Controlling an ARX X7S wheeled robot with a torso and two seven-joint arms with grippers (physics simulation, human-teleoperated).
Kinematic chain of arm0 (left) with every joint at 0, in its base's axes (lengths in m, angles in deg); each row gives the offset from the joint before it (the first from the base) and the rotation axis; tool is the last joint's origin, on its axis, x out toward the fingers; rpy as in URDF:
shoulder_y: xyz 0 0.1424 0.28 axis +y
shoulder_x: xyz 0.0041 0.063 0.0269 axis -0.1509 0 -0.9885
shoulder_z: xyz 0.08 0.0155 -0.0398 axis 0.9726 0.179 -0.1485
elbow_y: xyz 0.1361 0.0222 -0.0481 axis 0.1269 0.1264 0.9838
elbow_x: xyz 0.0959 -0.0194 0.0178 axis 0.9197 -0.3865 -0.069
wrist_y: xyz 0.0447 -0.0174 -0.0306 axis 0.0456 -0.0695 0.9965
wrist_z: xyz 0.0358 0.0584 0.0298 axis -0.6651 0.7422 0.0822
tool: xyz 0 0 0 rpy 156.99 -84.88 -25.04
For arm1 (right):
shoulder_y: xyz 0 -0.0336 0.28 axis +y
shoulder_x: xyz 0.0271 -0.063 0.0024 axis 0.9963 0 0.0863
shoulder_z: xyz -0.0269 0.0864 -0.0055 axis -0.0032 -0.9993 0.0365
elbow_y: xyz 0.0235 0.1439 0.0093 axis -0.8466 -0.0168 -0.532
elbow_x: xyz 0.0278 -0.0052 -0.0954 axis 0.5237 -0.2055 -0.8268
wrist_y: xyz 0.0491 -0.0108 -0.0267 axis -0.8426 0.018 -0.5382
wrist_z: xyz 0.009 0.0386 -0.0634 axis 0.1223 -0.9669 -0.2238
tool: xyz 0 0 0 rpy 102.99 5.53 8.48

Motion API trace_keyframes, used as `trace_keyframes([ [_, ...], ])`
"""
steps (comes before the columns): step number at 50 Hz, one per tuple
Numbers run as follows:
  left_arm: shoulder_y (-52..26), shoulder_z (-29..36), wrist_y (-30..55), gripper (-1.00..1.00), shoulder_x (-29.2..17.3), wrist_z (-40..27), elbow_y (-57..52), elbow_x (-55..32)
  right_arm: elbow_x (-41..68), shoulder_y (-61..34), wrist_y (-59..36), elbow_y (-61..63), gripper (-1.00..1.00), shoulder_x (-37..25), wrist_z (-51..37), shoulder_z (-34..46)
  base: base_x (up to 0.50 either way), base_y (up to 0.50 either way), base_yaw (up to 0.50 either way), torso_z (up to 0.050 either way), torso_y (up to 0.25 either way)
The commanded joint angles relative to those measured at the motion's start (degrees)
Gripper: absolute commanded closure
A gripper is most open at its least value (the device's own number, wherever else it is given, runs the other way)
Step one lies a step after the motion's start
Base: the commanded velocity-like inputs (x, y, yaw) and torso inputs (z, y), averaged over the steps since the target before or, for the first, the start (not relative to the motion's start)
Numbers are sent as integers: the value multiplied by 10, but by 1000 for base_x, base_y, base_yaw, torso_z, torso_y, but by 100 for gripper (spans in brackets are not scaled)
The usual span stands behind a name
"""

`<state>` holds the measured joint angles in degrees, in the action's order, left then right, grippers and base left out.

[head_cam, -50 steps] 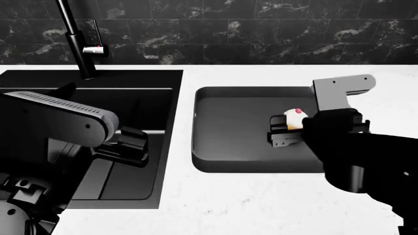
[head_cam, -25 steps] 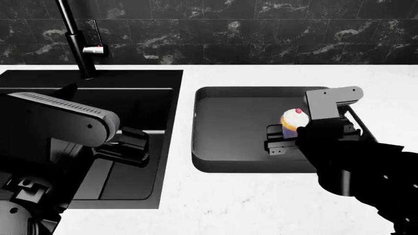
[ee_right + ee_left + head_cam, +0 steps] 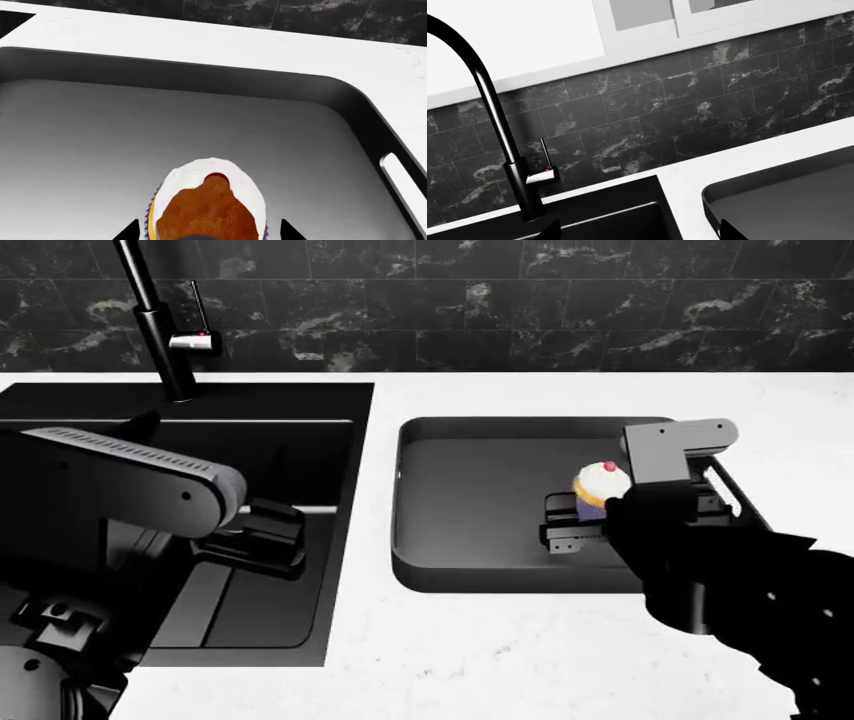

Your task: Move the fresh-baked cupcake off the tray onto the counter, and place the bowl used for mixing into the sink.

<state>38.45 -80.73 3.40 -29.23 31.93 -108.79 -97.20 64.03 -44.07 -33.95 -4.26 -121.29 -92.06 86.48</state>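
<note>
the cupcake step is in hand. the right gripper (image 3: 577, 512) has its fingers at both sides of the cupcake (image 3: 599, 486), which is inside the tray (image 3: 467, 560), a little right of its middle. i judge it is gripping the cupcake, maybe lifted a little, but this is not sure. next it must rise over the tray rim and put the cupcake down on the counter (image 3: 534, 660). the left gripper (image 3: 262, 537) hangs over the sink (image 3: 287, 415); open or closed, i cannot tell. the tap (image 3: 500, 145) stands behind. the bowl is not visible.
</note>
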Motion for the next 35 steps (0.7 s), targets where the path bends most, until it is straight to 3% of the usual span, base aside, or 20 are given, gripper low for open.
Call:
trace_keyframes([
  [1, -4, 4, -2, -100, -3, -3, 2, -2, -6, 3, 8, -1, -100, -2, 11, 5, 0, 0, 0, 0, 0],
  [5, -3, 5, -4, -100, -3, -2, 1, 0, -12, 4, 14, -2, -100, -3, 14, 7, 0, 0, 0, 0, 0],
  [6, -3, 6, -4, -100, -3, -2, 1, 0, -14, 4, 16, -2, 100, -3, 14, 8, 0, 0, 0, 0, 0],
  [35, 1, 9, -16, -100, -10, -1, -1, 3, 37, -16, 4, 62, 100, -39, -4, -36, 0, 0, 0, 0, 0],
])
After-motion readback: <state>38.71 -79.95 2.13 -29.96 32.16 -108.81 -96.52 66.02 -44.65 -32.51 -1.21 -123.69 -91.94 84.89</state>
